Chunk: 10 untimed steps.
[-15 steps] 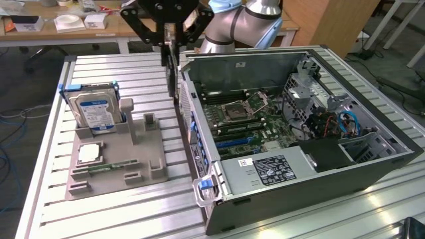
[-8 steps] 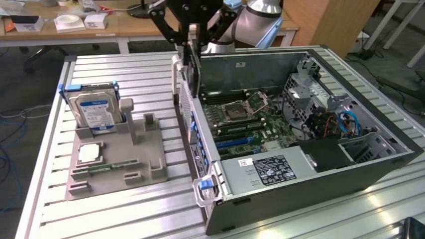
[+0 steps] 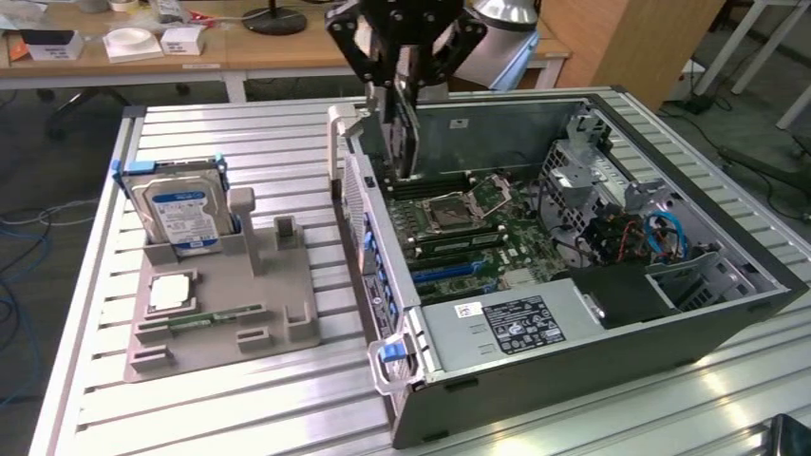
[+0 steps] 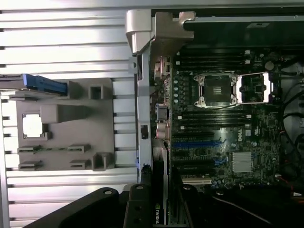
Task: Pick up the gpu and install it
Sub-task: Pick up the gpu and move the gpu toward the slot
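Here the gripper (image 3: 405,90) hangs over the open computer case (image 3: 709,313), its black fingers clamped on the gpu (image 3: 408,138), which it holds upright and edge-down above the motherboard (image 3: 519,233). The card hangs just beside the case's rear wall on the exterior view's left, between that wall and the empty CPU socket (image 3: 459,204). Its lower edge appears to be clear of the board, not seated in a slot. In the wrist view the gpu (image 4: 158,214) shows edge-on between the gripper's (image 4: 159,202) dark fingers, with a green logo on its edge. Its narrow silver bracket (image 4: 165,183) runs along the case wall, near the blue expansion slots (image 4: 197,142). Outside the case, on the slatted metal table (image 3: 254,133), a grey holder (image 3: 273,304) carries a hard drive (image 3: 180,204) standing upright, plus a square processor chip (image 3: 171,293) and a slim memory stick (image 3: 209,318) standing on its long edge. The power supply (image 3: 507,328) sits at the case's near end.
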Available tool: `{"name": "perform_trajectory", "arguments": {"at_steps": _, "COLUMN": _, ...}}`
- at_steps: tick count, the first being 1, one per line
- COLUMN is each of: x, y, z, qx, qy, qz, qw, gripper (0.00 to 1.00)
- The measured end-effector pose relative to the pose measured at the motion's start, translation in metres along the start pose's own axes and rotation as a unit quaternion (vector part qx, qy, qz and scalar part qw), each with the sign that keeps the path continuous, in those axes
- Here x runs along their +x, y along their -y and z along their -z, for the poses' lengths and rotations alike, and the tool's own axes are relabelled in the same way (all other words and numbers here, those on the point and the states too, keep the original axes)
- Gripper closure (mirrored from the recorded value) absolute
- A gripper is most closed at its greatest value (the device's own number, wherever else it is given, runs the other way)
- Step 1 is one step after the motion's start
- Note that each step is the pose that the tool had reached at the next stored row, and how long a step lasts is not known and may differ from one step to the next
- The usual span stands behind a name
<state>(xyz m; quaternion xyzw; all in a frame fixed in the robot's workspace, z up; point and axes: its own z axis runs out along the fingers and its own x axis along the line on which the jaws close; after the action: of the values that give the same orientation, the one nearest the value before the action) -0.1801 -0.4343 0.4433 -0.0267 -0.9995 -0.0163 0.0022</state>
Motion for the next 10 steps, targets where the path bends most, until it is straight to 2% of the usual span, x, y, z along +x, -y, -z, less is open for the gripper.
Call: {"name": "perform_trajectory", "arguments": {"at_steps": 10, "x": -0.045, "y": -0.0024, "z": -0.0013, "qx": 0.0, "qy": 0.0, "qz": 0.0, "qw": 1.0, "gripper": 0.74}}
